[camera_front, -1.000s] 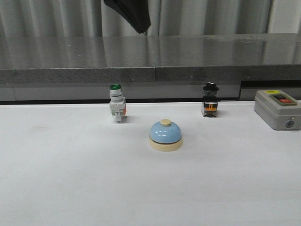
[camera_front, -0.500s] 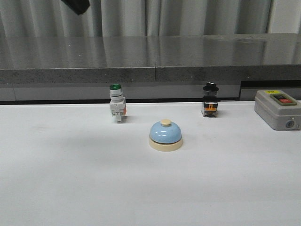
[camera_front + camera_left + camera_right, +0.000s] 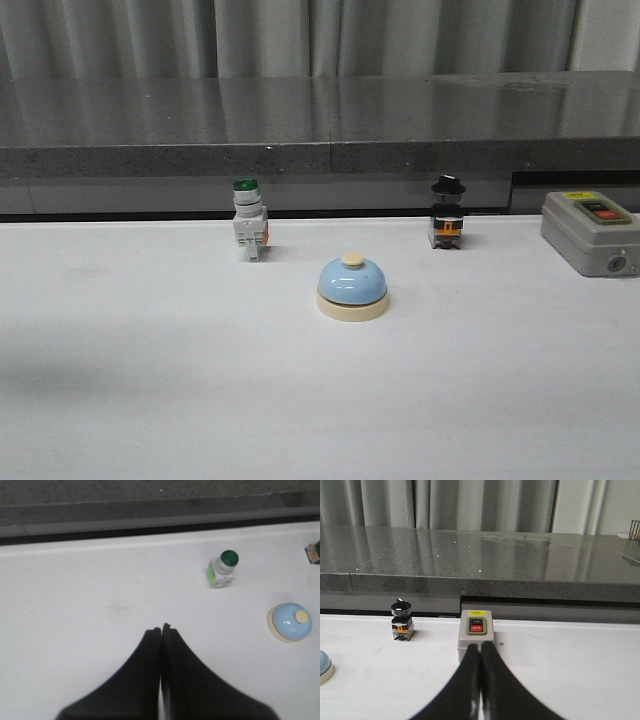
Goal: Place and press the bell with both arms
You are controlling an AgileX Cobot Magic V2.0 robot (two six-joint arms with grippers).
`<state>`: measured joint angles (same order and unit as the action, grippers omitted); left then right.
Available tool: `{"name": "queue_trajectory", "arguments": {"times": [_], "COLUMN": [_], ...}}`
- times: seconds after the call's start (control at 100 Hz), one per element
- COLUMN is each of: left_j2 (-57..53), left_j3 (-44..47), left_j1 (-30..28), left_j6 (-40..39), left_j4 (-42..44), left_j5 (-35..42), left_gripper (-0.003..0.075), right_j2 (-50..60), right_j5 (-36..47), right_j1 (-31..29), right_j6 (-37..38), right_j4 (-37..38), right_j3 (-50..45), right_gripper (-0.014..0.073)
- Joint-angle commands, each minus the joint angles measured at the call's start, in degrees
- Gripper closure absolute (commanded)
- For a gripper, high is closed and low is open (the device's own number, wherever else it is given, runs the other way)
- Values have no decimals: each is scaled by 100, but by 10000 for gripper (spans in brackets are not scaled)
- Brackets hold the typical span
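Note:
The bell (image 3: 352, 289), with a light-blue dome, cream base and cream button, stands upright on the white table near the middle. It also shows in the left wrist view (image 3: 290, 622), and only its edge shows in the right wrist view (image 3: 324, 666). My left gripper (image 3: 161, 628) is shut and empty, high above the table and well to the left of the bell. My right gripper (image 3: 480, 646) is shut and empty, high over the table in front of a grey switch box. Neither arm shows in the front view.
A green-capped white switch (image 3: 247, 220) stands behind and left of the bell, a black-capped switch (image 3: 447, 212) behind and right. The grey ON/OFF switch box (image 3: 589, 232) sits at the right edge. A dark stone ledge (image 3: 320, 130) runs along the back.
A black arm part at the top of the front view moved left and then left the view. The bell and the switches have not moved.

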<state>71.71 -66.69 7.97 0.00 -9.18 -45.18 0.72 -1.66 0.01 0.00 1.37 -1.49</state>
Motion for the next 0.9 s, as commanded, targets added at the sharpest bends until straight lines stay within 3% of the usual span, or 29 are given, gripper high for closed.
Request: {"name": "queue_trajectory", "arguments": {"times": [0.0, 0.24, 0.71, 0.89], "left_j2": [-559, -1758, -4126, -4762], "left_j3": [272, 1395, 3311, 3727], "left_j1": [-189, -554, -564, -564], "left_j6": [-68, -68, -68, -75], "left_j4": [2, -1, -1, -101], "left_j5": [528, 998, 2094, 1873], "left_gripper": [741, 741, 741, 741], "right_j2": [97, 97, 97, 97], "right_j5": [448, 448, 448, 448], "right_j1": [-32, -32, -32, -32], "right_j6": [-34, -34, -34, -34], "right_j4": [-27, -27, -27, -27], "right_j3": [82, 82, 82, 82], "right_gripper": [654, 654, 654, 654]}}
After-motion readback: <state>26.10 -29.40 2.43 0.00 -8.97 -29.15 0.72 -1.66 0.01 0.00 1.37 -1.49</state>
